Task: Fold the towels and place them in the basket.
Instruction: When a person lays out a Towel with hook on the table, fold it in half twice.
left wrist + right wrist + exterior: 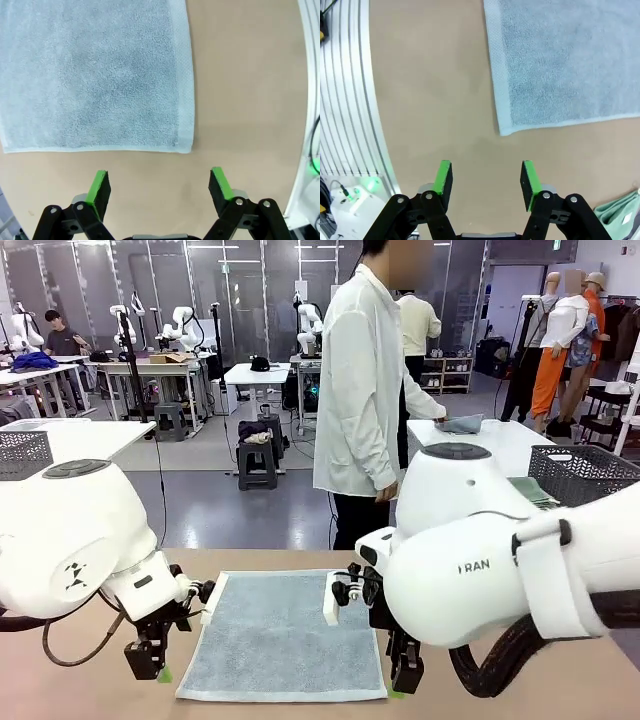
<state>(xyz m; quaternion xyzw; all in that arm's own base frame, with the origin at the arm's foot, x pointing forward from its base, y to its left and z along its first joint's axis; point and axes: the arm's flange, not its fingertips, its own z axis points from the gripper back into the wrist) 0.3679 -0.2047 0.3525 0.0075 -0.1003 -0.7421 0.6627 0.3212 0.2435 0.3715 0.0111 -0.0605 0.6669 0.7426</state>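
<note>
1. Tan worktop ran across the near side of a large room, with a person in a white coat standing beyond its far edge.
2. At the far left stood a dark mesh basket; its contents could not be made out.
3. The left pincer hung with its green-padded fingers spread wide and nothing between them, over bare worktop just short of a near corner of the towel.
4. The grey-blue towel lay flat and unfolded in the middle of the worktop.
5. The right pincer was also spread and empty, just short of the other near corner.
6. A mint green towel with a white tag lay farther right.
7. Behind the right arm stood a second mesh basket, just beside the mint towel, its inside not visible.
</note>
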